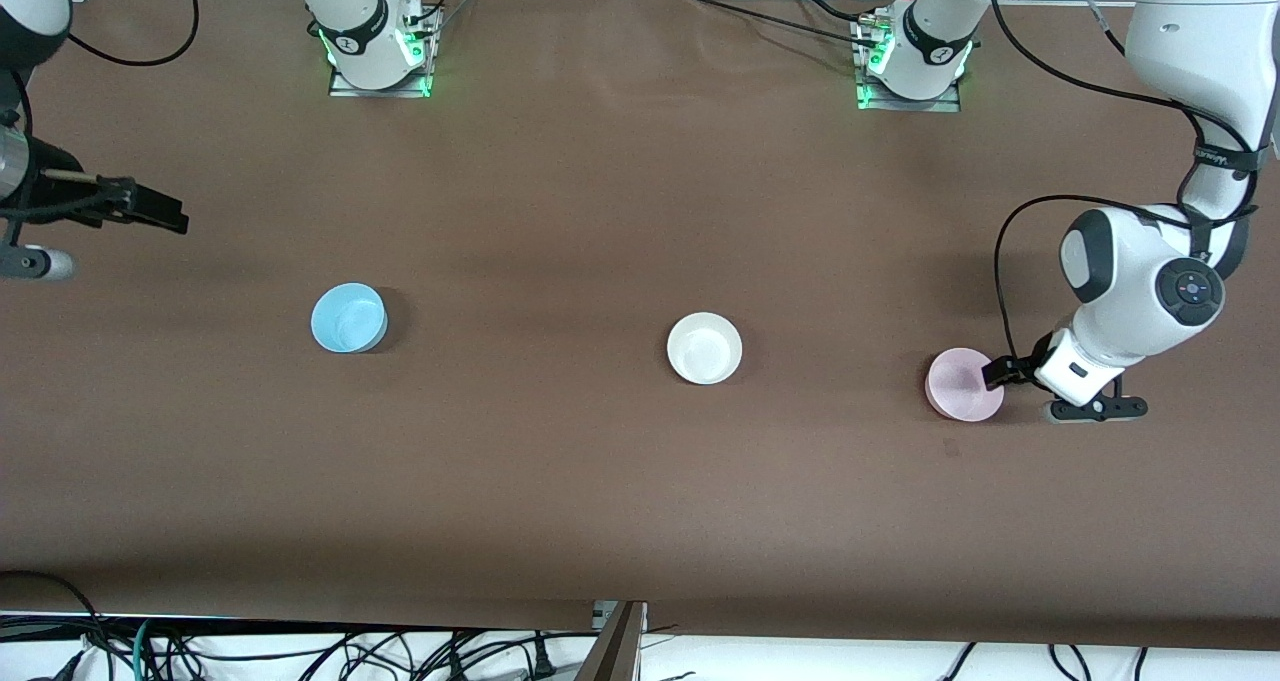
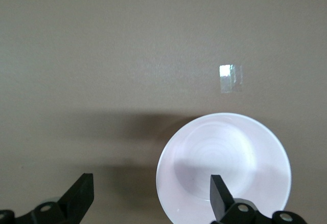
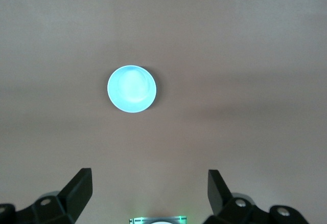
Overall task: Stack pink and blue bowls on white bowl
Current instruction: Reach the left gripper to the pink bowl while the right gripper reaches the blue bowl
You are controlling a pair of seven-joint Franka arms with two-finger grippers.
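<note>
The pale pink bowl (image 1: pixel 960 386) sits upright on the brown table at the left arm's end. My left gripper (image 1: pixel 1000 372) is low at its rim and open. In the left wrist view the gripper (image 2: pixel 150 196) straddles the rim of the pink bowl (image 2: pixel 225 157), one finger over the inside and one outside it. The white bowl (image 1: pixel 704 348) stands mid-table. The sky blue bowl (image 1: pixel 348 318) stands toward the right arm's end and also shows in the right wrist view (image 3: pixel 132 89). My right gripper (image 1: pixel 160 211) (image 3: pixel 149 188) is open and empty, raised over the table's right-arm end.
The two arm bases (image 1: pixel 380 46) (image 1: pixel 912 56) stand along the table edge farthest from the front camera. Cables (image 1: pixel 300 651) hang below the table's near edge. A bright light patch (image 2: pixel 231 78) lies on the cloth by the pink bowl.
</note>
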